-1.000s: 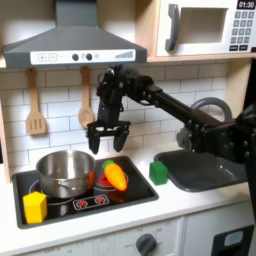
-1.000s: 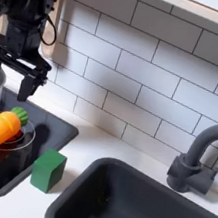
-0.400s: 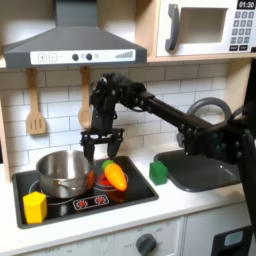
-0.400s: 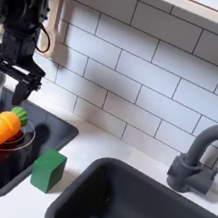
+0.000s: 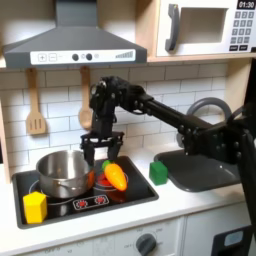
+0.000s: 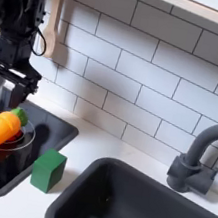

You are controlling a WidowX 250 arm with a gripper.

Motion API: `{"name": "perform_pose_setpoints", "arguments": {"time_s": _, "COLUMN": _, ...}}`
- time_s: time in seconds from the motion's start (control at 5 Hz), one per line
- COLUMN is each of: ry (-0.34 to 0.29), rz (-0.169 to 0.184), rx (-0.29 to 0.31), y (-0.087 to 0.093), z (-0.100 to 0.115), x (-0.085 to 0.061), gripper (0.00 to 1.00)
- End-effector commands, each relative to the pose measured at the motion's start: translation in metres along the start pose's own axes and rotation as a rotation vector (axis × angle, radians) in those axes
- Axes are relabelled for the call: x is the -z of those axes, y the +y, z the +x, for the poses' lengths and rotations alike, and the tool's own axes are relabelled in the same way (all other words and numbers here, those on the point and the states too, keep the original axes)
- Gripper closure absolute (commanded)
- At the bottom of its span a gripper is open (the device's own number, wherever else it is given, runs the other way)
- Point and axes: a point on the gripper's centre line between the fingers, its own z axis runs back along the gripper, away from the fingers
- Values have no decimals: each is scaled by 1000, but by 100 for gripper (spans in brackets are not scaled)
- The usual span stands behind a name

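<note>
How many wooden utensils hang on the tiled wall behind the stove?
2. A wooden spatula hangs at the first exterior view's left; a wooden spoon hangs beside it, just left of the arm, which may hide more.

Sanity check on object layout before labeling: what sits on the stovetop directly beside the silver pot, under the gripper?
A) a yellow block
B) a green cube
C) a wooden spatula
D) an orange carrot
D: in the first exterior view the carrot lies on the stovetop right of the pot, just below the open gripper; the green cube sits off the stove on the counter.
</note>
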Motion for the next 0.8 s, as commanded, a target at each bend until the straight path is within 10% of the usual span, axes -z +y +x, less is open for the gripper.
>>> {"name": "perform_pose_setpoints", "arguments": {"time_s": 0.0, "ry": 21, "rz": -7, "rx": 1, "y": -2, "z": -5, "x": 9, "gripper": 2}}
{"name": "perform_pose_setpoints", "arguments": {"time_s": 0.2, "ry": 17, "rz": -12, "rx": 8, "y": -2, "z": -7, "x": 7, "gripper": 100}}
{"name": "perform_pose_setpoints", "arguments": {"time_s": 0.6, "ry": 61, "rz": -19, "rx": 18, "y": -1, "z": -17, "x": 19, "gripper": 100}}
